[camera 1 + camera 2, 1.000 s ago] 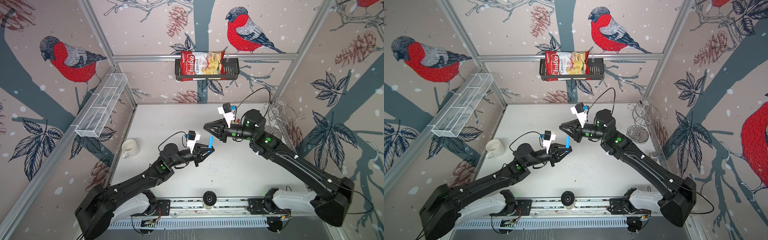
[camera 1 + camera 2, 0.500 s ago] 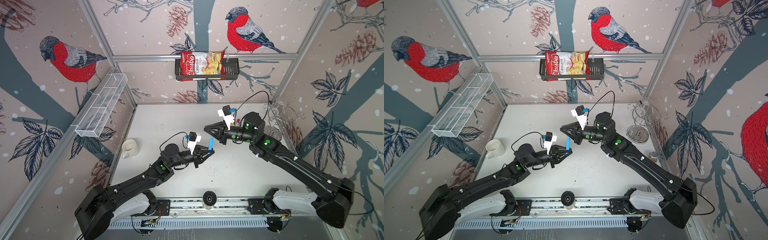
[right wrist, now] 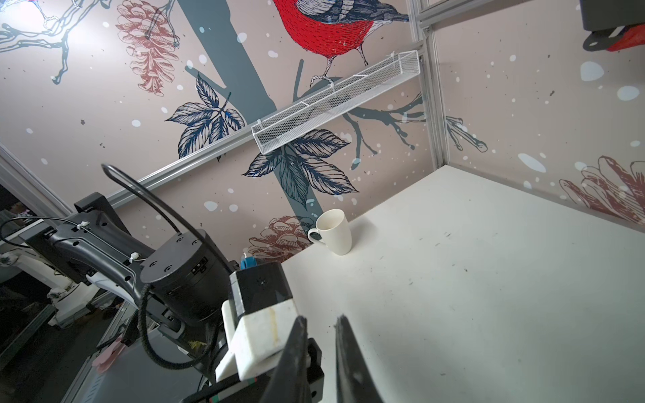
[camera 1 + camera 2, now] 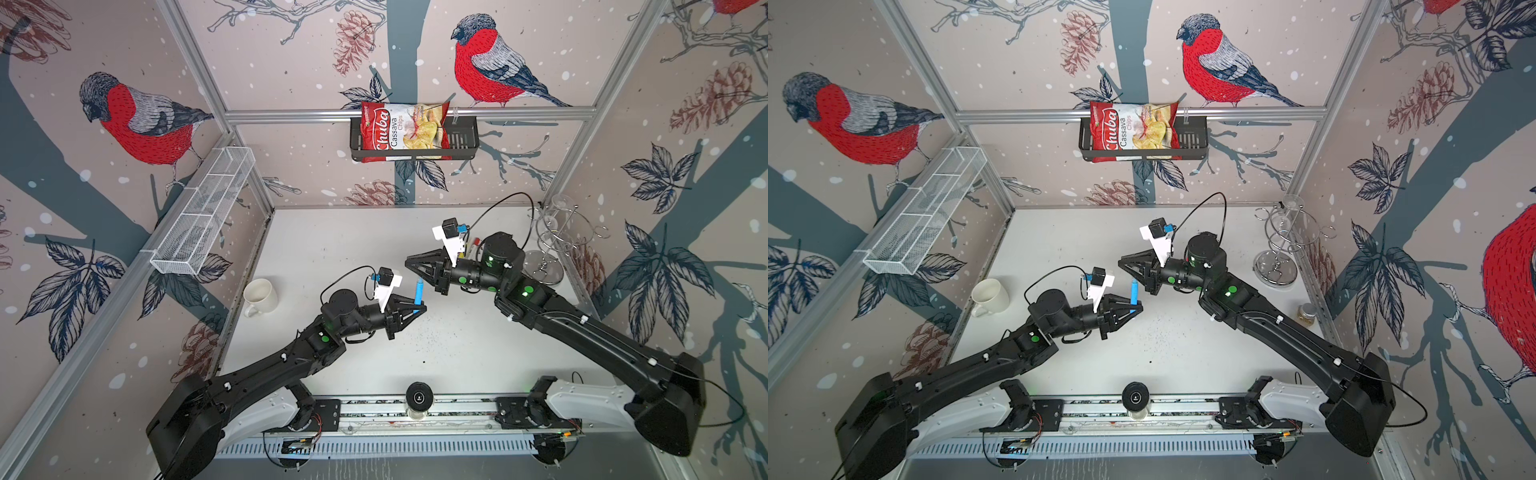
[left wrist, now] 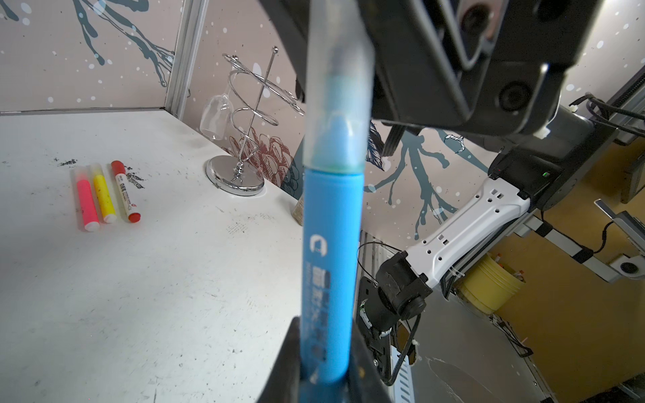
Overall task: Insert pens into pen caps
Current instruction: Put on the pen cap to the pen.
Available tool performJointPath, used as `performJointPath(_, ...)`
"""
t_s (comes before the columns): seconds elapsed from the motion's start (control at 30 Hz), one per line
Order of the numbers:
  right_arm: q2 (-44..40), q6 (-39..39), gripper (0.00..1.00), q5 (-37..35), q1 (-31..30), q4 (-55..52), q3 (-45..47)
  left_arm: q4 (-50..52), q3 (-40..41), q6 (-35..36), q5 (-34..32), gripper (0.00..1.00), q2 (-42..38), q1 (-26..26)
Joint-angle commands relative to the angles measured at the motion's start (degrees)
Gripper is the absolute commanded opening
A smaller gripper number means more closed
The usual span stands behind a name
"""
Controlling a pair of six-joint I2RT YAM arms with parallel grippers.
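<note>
Three capped pens point(image 5: 103, 195) lie on the bench point(image 4: 457, 353), at one o'clock from the blue pen point(image 4: 418, 291). The left hand point(image 4: 419, 309) clamps it upright, whitish cap point(image 5: 336, 104) on. Right hand point(image 4: 409, 262), at twelve o'clock, is pinched on the cap. Seemingly the last step: press the cap home, then lay the pen down.

"Chuba Cassava Chips" on chip bag point(image 4: 402, 131)

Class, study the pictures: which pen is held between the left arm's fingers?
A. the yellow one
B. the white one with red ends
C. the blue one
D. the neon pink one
C: the blue pen stands clamped between the fingers of the left gripper.
</note>
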State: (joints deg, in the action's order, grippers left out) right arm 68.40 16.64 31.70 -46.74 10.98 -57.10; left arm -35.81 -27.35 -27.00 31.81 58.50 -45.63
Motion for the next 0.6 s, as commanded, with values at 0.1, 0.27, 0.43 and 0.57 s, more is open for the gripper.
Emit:
performJointPath(0.1,0.6,-0.8,0.0,2.3,-1.8,-8.0,3.4,-13.0,0.0,-1.2,-0.9,0.0,-0.8,0.8)
performJointPath(0.27,0.0,0.9,0.0,1.7,-2.8,-5.7,7.2,-16.7,1.2,-3.6,-0.2,0.0,-1.5,2.6)
performJointPath(0.43,-0.9,2.5,0.0,1.5,-3.2,-3.6,10.1,-20.7,2.1,-6.7,0.6,0.0,-2.4,5.7)
performJointPath(0.57,-1.0,3.4,0.0,1.5,-3.7,-2.4,11.5,-22.3,2.0,-7.7,0.4,0.0,-2.9,6.9)
